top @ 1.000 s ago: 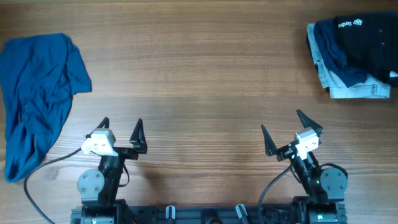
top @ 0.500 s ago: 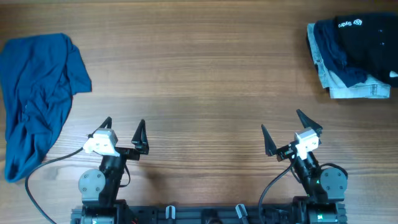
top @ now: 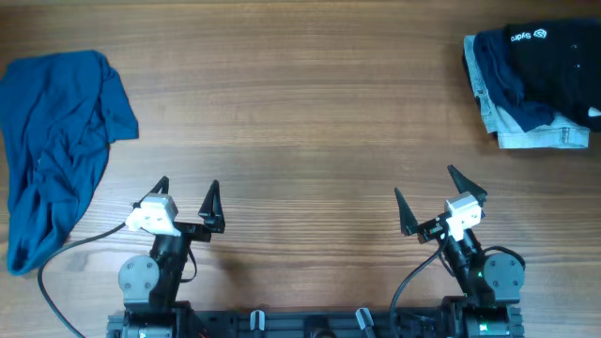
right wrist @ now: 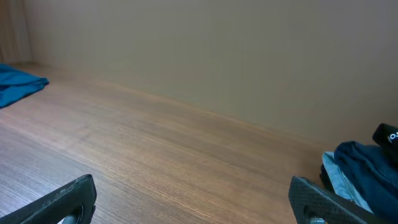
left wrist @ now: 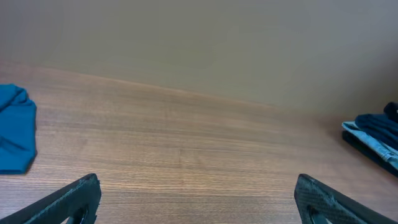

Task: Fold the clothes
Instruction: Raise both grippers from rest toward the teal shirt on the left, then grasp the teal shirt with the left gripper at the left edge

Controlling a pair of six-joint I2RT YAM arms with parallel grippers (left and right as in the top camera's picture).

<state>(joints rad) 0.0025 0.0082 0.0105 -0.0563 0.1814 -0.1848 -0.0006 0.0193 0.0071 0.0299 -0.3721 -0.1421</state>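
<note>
The clothes, a plain mid-blue wrinkled garment point(top: 58, 141), lie crumpled at the far left of the wooden table. An edge of it shows in the left wrist view point(left wrist: 15, 127) and in the right wrist view point(right wrist: 18, 84). My left gripper point(top: 185, 188) is open and empty near the front edge, right of the garment. It shows in the left wrist view point(left wrist: 199, 196) with only bare wood between the fingers. My right gripper point(top: 427, 186) is open and empty at the front right. It shows in the right wrist view point(right wrist: 193, 199).
A dark navy garment with a white logo point(top: 545, 66) lies on a pale denim piece point(top: 535, 133) at the back right corner. They also show in the left wrist view point(left wrist: 376, 134) and the right wrist view point(right wrist: 364, 174). A cable point(top: 66, 253) runs by the left arm's base.
</note>
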